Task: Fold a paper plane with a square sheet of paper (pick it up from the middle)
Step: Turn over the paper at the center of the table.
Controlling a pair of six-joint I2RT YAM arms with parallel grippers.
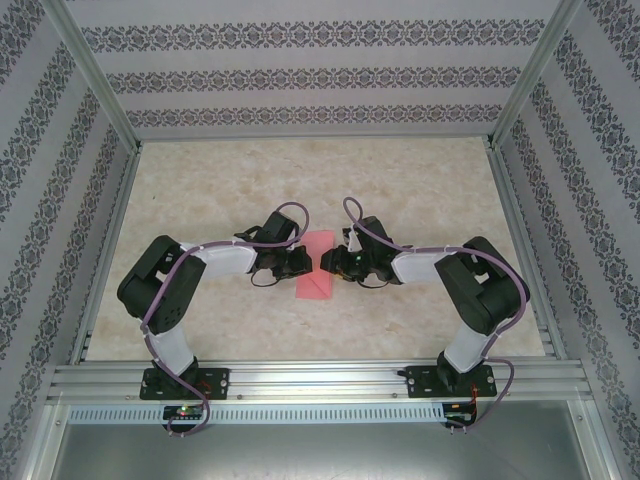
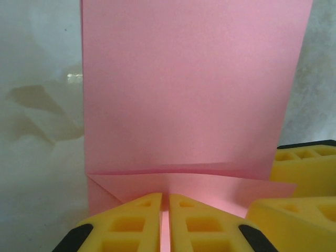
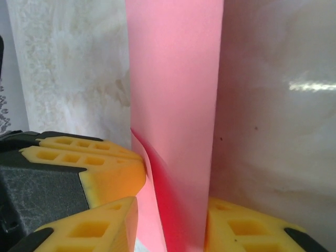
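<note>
The square sheet of paper [image 1: 318, 268] is pink-red and partly folded, lying on the marble table between my two grippers. In the left wrist view the paper [image 2: 194, 89] stretches away from me with a horizontal crease near the fingers. My left gripper [image 2: 164, 210] is nearly shut at its left edge, at the middle. My left gripper [image 1: 300, 262] sits on the sheet's left side and my right gripper [image 1: 328, 263] on its right side. In the right wrist view a raised, curved flap of the paper [image 3: 173, 94] stands between the spread fingers of my right gripper [image 3: 170, 206], which is open around it.
The marble tabletop [image 1: 400, 180] has free room behind and to both sides of the paper. Aluminium rails [image 1: 320, 378] run along the near edge and patterned walls [image 1: 300, 75] enclose the table. The left gripper's yellow finger [image 3: 89, 163] sits close beside the right gripper.
</note>
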